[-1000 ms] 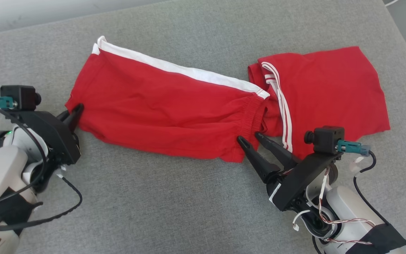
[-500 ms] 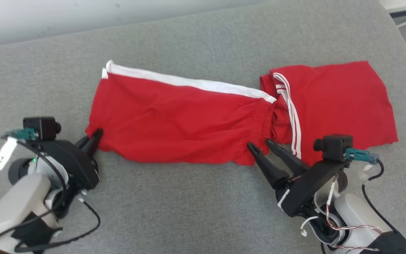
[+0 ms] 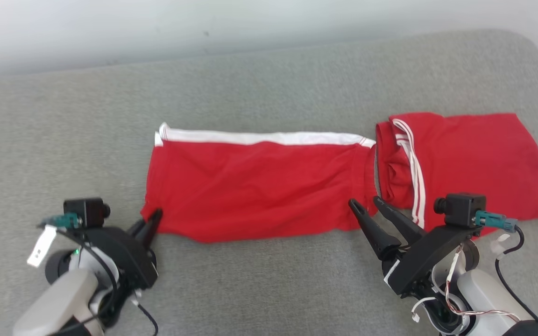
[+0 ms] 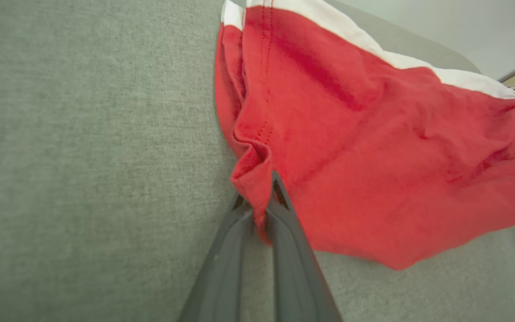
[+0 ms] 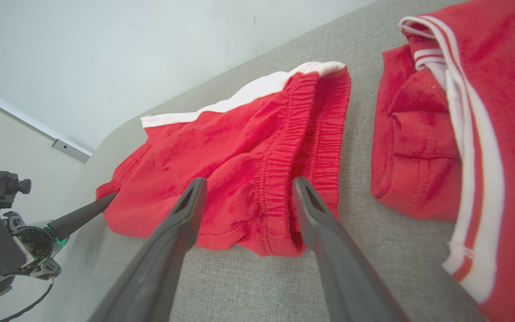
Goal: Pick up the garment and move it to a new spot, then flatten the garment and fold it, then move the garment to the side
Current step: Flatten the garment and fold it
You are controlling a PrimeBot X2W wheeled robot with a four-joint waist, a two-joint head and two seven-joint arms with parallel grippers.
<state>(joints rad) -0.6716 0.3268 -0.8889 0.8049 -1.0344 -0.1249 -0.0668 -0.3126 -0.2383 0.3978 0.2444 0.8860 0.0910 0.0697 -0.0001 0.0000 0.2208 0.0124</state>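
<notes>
The garment (image 3: 255,186) is a pair of red shorts with a white side stripe, lying flat and lengthwise across the grey cushion. My left gripper (image 3: 153,218) is shut on its lower left hem corner; the left wrist view shows the garment (image 4: 373,156) bunched between the left gripper (image 4: 264,199) tips. My right gripper (image 3: 364,201) stands open just short of the elastic waistband's near corner. In the right wrist view the right gripper (image 5: 248,185) frames the waistband of the garment (image 5: 239,156) without touching it, and the left gripper (image 5: 101,203) shows at the far corner.
A second red garment (image 3: 474,158) with thin white stripes lies folded right of the shorts, close to my right gripper; it also appears in the right wrist view (image 5: 485,112). The grey cushion (image 3: 269,280) has bare room in front and to the left. A pale wall (image 3: 157,28) runs behind.
The head camera has turned, so the whole picture has shifted down; my left gripper has also drawn its end of the shorts nearer, so they now lie level. My left gripper keeps its hold on the hem corner; my right gripper stays open by the waistband.
</notes>
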